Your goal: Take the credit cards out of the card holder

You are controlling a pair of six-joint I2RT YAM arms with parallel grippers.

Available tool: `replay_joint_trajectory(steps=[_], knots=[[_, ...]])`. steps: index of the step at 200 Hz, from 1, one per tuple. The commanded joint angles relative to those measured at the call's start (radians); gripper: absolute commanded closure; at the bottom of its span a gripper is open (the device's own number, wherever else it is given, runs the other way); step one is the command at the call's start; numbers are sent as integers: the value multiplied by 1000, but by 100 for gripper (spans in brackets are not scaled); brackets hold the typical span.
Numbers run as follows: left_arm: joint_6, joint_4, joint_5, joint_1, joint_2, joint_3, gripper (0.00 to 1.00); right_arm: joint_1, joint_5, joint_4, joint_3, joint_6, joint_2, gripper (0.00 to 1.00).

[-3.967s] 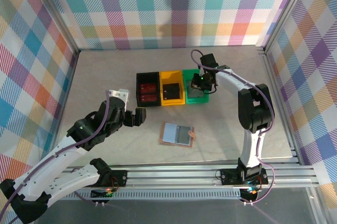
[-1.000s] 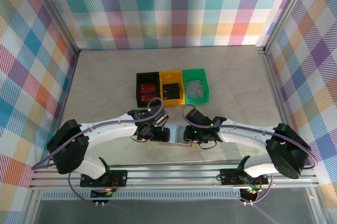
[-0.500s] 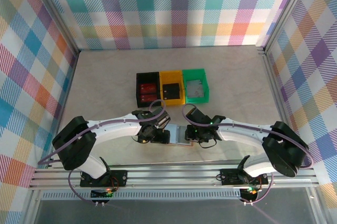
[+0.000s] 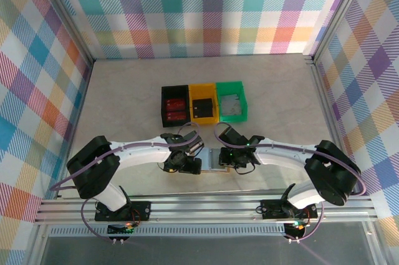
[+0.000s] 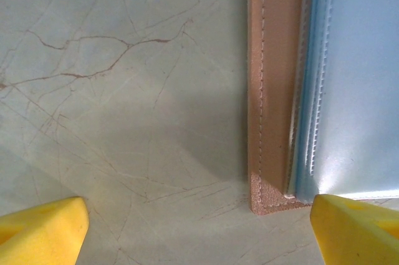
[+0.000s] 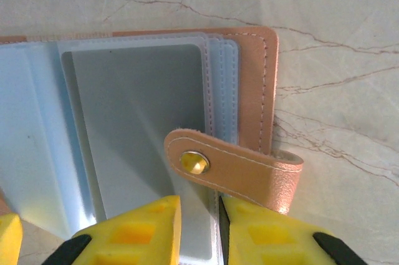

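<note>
Our right gripper (image 6: 201, 224) has its jaws narrow, just below the snap tab (image 6: 237, 166), at the pocket edge of the open card holder (image 6: 252, 84). Whether they pinch a card we cannot tell. A grey credit card (image 6: 137, 115) sits in that pale pocket. Our left gripper (image 5: 199, 231) stands wide, straddling the holder's opposite corner on the marbled table (image 5: 124, 90).

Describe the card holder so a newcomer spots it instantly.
On the marbled table, look on the near side of the row of three bins. The card holder lies open there: tan leather border, pale blue pockets, snap tab, flat rather than a plastic box.
</note>
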Motion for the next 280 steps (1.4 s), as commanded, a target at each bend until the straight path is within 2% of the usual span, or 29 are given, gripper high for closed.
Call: replay_joint_trajectory(steps=[1, 180, 280], knots=[[-27, 27, 40, -19, 38, -39, 8, -6, -20, 42, 1, -21, 6, 77], [-24, 52, 39, -39, 79, -41, 8, -4, -190, 246, -32, -69, -62, 76], [23, -66, -125, -39, -168, -20, 7, 5, -280, 284, 35, -57, -24, 72]])
